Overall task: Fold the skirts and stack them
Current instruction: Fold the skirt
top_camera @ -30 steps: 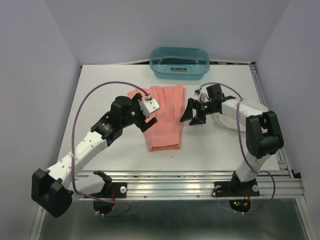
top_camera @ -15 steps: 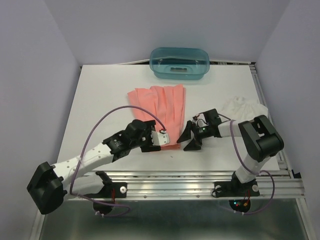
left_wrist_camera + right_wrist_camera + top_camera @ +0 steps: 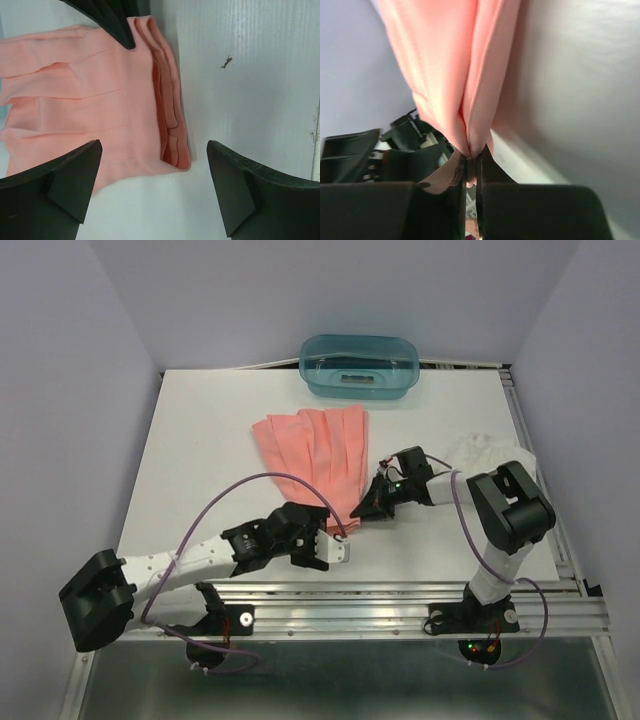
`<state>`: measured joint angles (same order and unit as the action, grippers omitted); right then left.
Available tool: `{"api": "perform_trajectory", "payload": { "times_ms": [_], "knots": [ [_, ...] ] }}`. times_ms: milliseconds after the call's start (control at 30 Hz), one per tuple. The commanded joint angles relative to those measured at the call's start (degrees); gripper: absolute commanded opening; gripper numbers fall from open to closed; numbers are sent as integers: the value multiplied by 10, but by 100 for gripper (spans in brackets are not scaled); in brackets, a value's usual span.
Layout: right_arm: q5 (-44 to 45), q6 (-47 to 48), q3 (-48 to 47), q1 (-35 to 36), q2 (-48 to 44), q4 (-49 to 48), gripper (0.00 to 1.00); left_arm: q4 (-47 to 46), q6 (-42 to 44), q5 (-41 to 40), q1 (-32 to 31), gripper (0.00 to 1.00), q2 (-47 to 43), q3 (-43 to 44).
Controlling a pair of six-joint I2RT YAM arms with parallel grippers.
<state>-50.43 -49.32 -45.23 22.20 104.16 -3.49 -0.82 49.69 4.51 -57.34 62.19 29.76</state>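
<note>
Right end effector (image 3: pixel 471 162) pinches the 5 o'clock corner of the limp-looking pink skirt (image 3: pixel 318 450); spread left end effector (image 3: pixel 327 548) should take 7 o'clock.

I work in a lab robot cell: plain lavender walls (image 3: pixel 70 390) box my white table (image 3: pixel 200 455), aluminium rails (image 3: pixel 380 592) along its edge.

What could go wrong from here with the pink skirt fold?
1. The right end effector pinches only a thin bit of the pink skirt at its very tips, so the cloth may slip out once pulled.
2. The left end effector is open over the near corner, where layers are stacked. It may catch only some of them, giving a crooked fold.
3. The white skirt lies close beside the right arm, and a swing could drag it.
</note>
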Motion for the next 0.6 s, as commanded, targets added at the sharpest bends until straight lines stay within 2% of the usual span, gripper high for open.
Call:
{"api": "perform_trajectory", "payload": {
  "times_ms": [0, 167, 467, 567],
  "knots": [
    [-30, -74, -37, 0, -50, -28, 1, -61, 11, -21, -22, 99, 15, -22],
    [-49, -115, -31, 0, -62, -30, 1, -108, -4, -72, -27, 98, 76, -14],
    [-62, -157, -14, 0, -62, -49, 1, -160, -62, -112, -29, 98, 153, 1],
    [-63, -173, -8, 0, -65, -54, 1, -164, -80, -117, -29, 91, 174, 6]
  ]
}}
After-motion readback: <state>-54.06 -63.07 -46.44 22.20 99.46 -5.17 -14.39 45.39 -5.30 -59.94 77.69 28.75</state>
